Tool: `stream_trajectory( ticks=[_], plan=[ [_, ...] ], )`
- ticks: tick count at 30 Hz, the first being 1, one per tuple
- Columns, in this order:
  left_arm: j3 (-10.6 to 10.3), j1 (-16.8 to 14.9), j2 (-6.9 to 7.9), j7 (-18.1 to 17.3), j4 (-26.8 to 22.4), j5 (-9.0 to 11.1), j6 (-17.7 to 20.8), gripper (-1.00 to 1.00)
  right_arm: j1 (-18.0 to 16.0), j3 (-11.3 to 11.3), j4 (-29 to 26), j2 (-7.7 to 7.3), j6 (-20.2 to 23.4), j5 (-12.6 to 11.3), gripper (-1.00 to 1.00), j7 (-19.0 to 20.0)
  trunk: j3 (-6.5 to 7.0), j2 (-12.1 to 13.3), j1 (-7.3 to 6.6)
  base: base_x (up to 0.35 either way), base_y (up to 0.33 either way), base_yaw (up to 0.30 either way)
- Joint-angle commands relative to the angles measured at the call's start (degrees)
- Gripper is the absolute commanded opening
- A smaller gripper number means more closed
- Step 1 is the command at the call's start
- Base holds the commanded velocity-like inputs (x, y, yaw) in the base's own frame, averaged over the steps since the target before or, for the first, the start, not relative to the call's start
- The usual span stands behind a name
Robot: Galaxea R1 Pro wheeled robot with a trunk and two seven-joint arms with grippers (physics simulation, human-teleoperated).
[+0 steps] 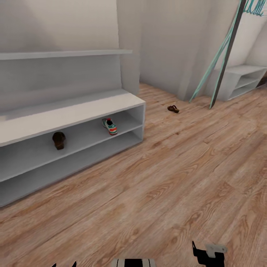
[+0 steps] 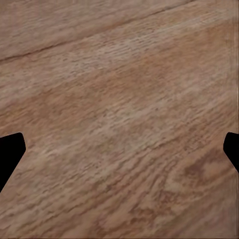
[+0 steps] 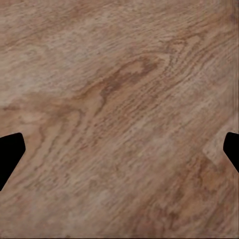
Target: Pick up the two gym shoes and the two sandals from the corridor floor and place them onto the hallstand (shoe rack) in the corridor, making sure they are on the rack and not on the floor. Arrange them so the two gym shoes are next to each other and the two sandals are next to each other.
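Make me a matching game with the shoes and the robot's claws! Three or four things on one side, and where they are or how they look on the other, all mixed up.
Things:
1. gym shoe
2. sandal by the far wall
3. sandal on its side
4. left gripper

Places or states:
A. on the floor
B. open, holding nothing
C. rack shelf, right part
D. rack shelf, left of the gym shoe

Pairs: 1-C, 2-A, 3-D, 4-B

Home corridor (plank floor [image 1: 178, 174]) with shoe rack [image 1: 70, 111].
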Motion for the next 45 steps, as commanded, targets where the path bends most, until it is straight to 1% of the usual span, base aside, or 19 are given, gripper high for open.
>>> stream_trajectory(
  ticks=[1,5,10,24,39,45],
  plan=[
    [-0.5,0.0,0.04,-0.2,0.0,0.6,-0.2,1.00,0.0,0.5,0.0,0.04,-0.1,-0.5,1.00,-0.1,-0.04,0.0,-0.01,0.000,0.000,-0.291],
    [-0.5,0.0,0.03,-0.2,0.0,0.6,-0.2,1.00,0.0,0.5,0.0,0.06,-0.1,-0.5,1.00,-0.1,-0.04,0.0,-0.01,0.019,0.000,-0.291],
    [-0.5,0.0,0.02,-0.2,0.0,0.6,-0.2,1.00,0.0,0.6,0.0,0.06,-0.1,-0.5,1.00,-0.1,-0.04,0.0,-0.01,0.232,-0.009,-0.291],
    [-0.5,0.0,0.02,-0.2,0.0,0.6,-0.2,1.00,0.0,0.6,0.0,0.07,-0.1,-0.5,1.00,0.0,-0.04,0.0,-0.01,0.323,-0.082,-0.291],
    [-0.4,0.0,0.02,-0.2,0.0,0.6,-0.2,1.00,0.0,0.6,0.0,0.07,-0.1,-0.5,1.00,0.0,-0.04,0.0,-0.01,0.306,-0.152,-0.291],
    [-0.4,0.0,0.02,-0.2,0.0,0.6,-0.2,1.00,0.0,0.6,0.1,0.07,-0.1,-0.5,1.00,0.0,-0.04,0.0,-0.01,0.329,-0.063,-0.291]
  ],
)
